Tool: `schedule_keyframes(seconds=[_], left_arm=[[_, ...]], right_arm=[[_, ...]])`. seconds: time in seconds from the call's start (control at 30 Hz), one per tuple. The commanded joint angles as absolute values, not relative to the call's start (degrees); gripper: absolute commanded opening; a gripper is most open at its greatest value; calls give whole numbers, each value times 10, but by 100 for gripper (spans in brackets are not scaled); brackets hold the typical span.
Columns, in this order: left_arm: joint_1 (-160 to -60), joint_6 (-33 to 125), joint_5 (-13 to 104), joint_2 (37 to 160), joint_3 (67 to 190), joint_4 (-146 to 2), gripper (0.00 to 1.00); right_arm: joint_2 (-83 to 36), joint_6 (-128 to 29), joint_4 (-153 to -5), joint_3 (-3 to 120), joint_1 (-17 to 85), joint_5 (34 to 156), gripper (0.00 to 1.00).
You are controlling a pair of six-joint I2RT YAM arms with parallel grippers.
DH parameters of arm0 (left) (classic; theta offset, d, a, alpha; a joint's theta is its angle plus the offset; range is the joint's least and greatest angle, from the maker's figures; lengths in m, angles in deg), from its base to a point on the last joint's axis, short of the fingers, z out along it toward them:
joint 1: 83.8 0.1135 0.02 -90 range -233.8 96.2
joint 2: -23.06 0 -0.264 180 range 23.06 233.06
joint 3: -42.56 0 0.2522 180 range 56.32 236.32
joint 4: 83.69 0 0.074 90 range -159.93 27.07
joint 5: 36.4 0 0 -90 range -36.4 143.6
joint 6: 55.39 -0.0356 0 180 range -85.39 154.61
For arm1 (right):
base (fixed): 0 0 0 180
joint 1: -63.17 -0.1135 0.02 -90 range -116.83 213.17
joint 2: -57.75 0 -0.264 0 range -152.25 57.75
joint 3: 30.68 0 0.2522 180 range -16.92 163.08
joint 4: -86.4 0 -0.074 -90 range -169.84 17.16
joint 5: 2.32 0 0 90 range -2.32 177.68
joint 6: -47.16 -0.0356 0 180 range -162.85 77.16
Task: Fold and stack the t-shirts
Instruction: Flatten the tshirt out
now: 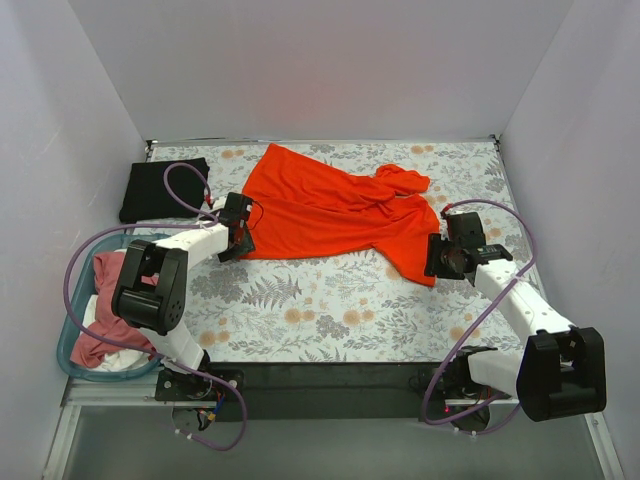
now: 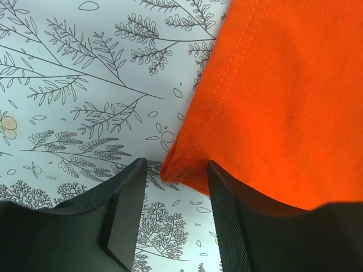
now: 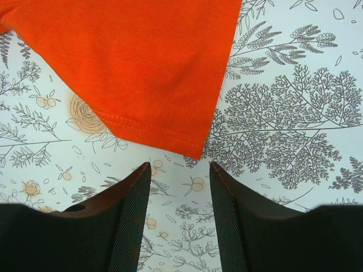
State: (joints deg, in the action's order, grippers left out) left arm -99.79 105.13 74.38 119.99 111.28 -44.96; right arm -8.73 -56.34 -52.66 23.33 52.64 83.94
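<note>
A bright orange-red t-shirt (image 1: 335,210) lies spread and rumpled across the back middle of the table. A folded black t-shirt (image 1: 163,188) lies at the back left. My left gripper (image 1: 240,238) is open at the orange shirt's near left corner; in the left wrist view that corner (image 2: 176,167) lies just ahead of the gap between my open fingers (image 2: 127,204). My right gripper (image 1: 437,258) is open at the shirt's near right corner; that hemmed corner (image 3: 187,144) lies flat just beyond my fingertips (image 3: 139,181), apart from them. Pink (image 1: 105,270) and white (image 1: 100,312) shirts lie in the basket.
A teal plastic basket (image 1: 66,340) stands at the near left beside the left arm. White walls close in the back and both sides. Purple cables loop from each arm. The floral tablecloth (image 1: 330,310) covers the table; a dark strip runs along its near edge.
</note>
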Motion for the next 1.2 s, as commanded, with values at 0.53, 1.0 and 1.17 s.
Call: schedule_keyframes(seconds=[0.53,1.0,1.17], left_arm=[[-994,1030,742,1212,1094,-423,0],[-995,1027,743,1190,1101,-419,0],[-995,1027,740,1187,1101,-420,0]], right_arm=[[-138,-569,-514,258,524,808,52],[-203,-622,-523,274,517,811,46],[-218,-634,-522,283,517,805,45]])
